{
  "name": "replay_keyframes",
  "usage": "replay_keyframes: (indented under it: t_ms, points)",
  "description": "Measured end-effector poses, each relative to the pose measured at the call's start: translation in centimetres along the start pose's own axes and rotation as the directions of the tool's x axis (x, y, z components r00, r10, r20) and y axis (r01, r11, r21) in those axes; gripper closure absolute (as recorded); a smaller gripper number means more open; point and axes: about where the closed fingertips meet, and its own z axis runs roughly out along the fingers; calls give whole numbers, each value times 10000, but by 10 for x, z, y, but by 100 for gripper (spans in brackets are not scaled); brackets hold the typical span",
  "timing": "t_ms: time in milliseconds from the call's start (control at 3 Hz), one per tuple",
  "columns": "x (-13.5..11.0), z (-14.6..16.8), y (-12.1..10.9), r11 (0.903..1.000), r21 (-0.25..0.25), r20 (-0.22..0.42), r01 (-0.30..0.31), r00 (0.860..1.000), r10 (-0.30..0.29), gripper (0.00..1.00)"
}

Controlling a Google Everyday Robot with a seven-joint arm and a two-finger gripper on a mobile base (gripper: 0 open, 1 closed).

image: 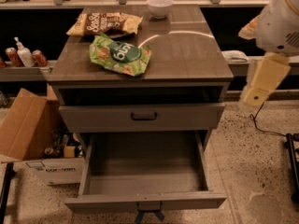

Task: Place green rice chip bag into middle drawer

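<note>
The green rice chip bag [120,55] lies flat on the cabinet's top, left of its middle, with its round dark logo facing up. The middle drawer [145,200] stands pulled out below, and its grey inside holds nothing. My arm hangs at the right edge of the camera view. Its gripper [252,96] is in the air beside the cabinet's right side, higher than the cabinet's top. It is well to the right of the bag and touches nothing.
A tan-and-brown chip bag [105,23] and a white bowl [160,6] sit at the back of the top. The upper drawer with a black bar handle [144,117] is slightly open. An open cardboard box [28,129] stands on the floor at the left.
</note>
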Motion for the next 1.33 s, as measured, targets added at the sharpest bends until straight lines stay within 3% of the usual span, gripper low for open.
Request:
replay_keyframes:
  t_ms: [333, 667, 1000, 1333]
  points:
    - [-35, 30, -21, 9996, -203, 1014, 211, 9947, -189, 0]
    - [-63, 60, -34, 9979, -443, 1962, 480, 9798, -384, 0]
    - [-63, 60, -35, 9979, -440, 1965, 480, 9798, -384, 0]
    - [-82, 73, -57, 9989, -73, 2215, 459, 9742, -431, 0]
